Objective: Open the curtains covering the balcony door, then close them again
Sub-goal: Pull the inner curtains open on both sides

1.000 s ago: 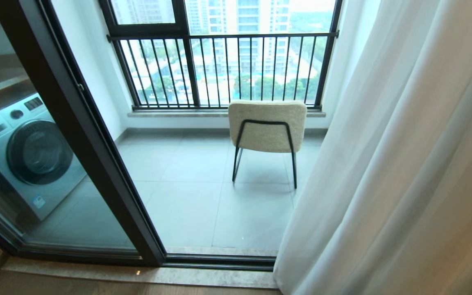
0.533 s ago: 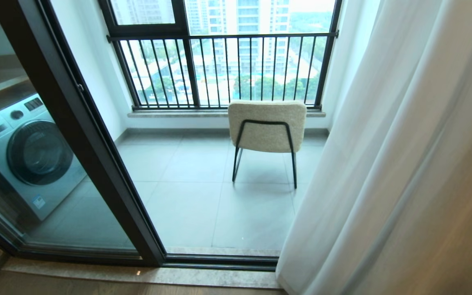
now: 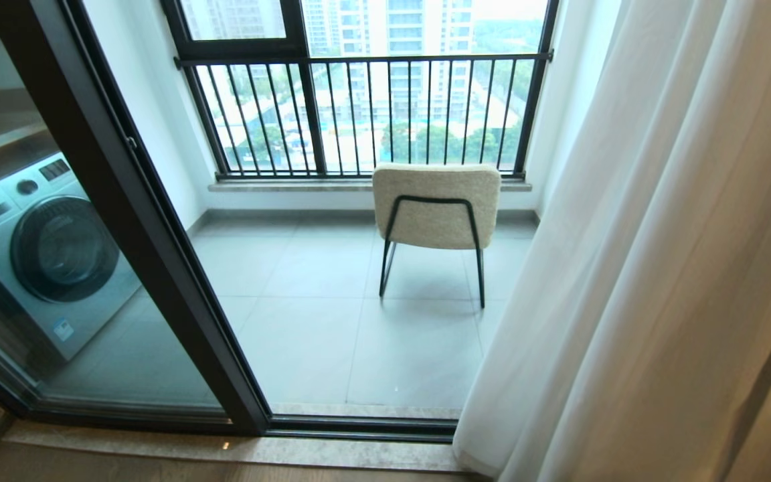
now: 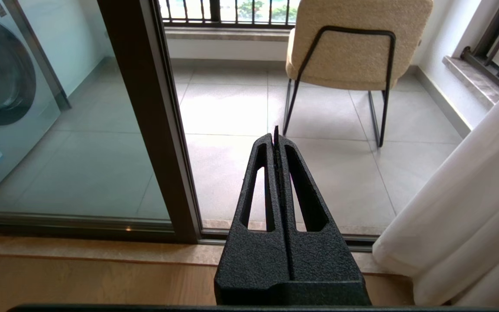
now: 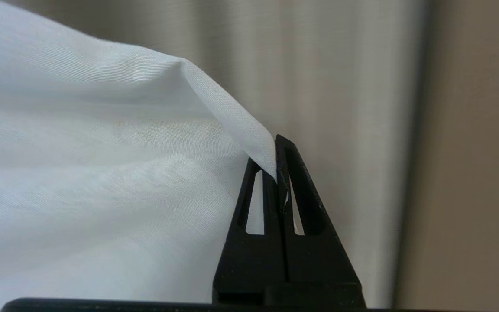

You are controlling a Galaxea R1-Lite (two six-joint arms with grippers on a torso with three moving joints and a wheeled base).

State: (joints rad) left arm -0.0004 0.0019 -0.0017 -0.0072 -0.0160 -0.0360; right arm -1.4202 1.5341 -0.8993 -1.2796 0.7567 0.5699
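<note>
My right gripper point(image 5: 277, 164), clamped on a fold of the sheer curtain point(image 3: 626, 281) gathered right of the uncovered balcony door point(image 3: 124, 221), holds the fabric for drawing, while my left gripper point(image 4: 275, 143) idles pressed together, empty.

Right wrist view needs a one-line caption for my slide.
Right gripper, fingers shut, pinches a fold of the sheer white curtain before tan drapes.

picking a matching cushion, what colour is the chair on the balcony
Cream-beige textured fabric on the chair, with a thin black metal frame; the left wrist view shows it best.
</note>
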